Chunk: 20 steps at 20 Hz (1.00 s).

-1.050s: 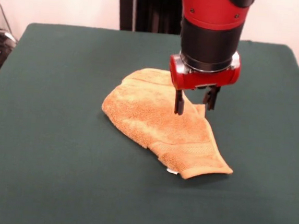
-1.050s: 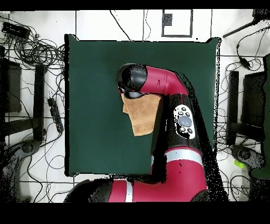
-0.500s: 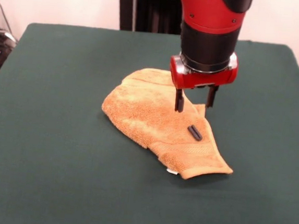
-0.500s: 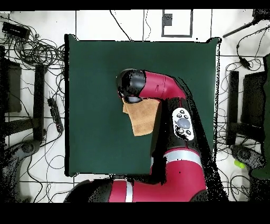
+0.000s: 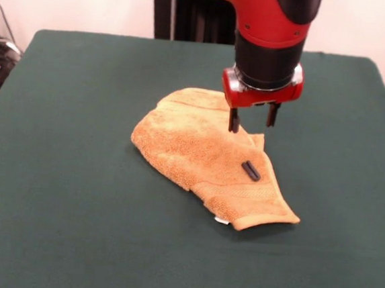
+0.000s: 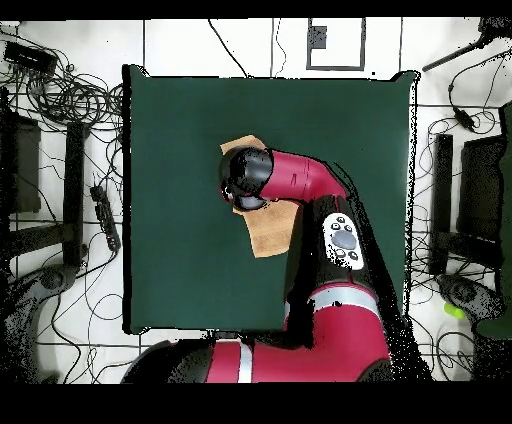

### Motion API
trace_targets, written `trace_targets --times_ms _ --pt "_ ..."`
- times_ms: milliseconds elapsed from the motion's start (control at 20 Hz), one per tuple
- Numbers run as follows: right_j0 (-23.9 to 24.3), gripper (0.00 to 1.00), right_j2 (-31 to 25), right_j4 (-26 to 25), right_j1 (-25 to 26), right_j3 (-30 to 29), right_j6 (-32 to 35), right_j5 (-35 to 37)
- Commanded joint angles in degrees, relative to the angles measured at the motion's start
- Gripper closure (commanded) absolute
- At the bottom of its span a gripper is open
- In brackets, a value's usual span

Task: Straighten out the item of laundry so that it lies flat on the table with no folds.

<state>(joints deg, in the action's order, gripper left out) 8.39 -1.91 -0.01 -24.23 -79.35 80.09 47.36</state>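
A small golden-orange terry-cloth towel lies crumpled near the middle of the large rectangular table with the dark green felt-like surface, well away from every edge. It is not flat: its shape is a rough, lopsided wedge, with a rounded, bunched lobe toward the left of the front view and a narrower end running down to the right, where a ribbed woven band crosses it and the hem curls up off the cloth. A small white tag peeks out at the lower edge of that end, just beside the band. On top of the towel, a little above the band, rests a small black cylinder, lying on its side and tilted (it touches only the terry pile, not the table). The red and black arm comes down over the towel's upper right part, and its gripper hangs just above the cloth with its two dark fingers spread apart and holding nothing; their tips are clear of the fabric. In the overhead view the arm's black and red head covers much of the towel, leaving one tan corner showing beyond it and a larger tan patch beside it on the green table.
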Motion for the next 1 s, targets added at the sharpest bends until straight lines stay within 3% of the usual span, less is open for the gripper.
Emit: trace_targets --times_ms 50,1000 --pt "-0.52 0.0 -2.62 2.35 2.35 -8.15 11.65 0.53" --pt "-0.22 0.0 -2.11 1.6 4.09 -4.79 10.69 2.44"
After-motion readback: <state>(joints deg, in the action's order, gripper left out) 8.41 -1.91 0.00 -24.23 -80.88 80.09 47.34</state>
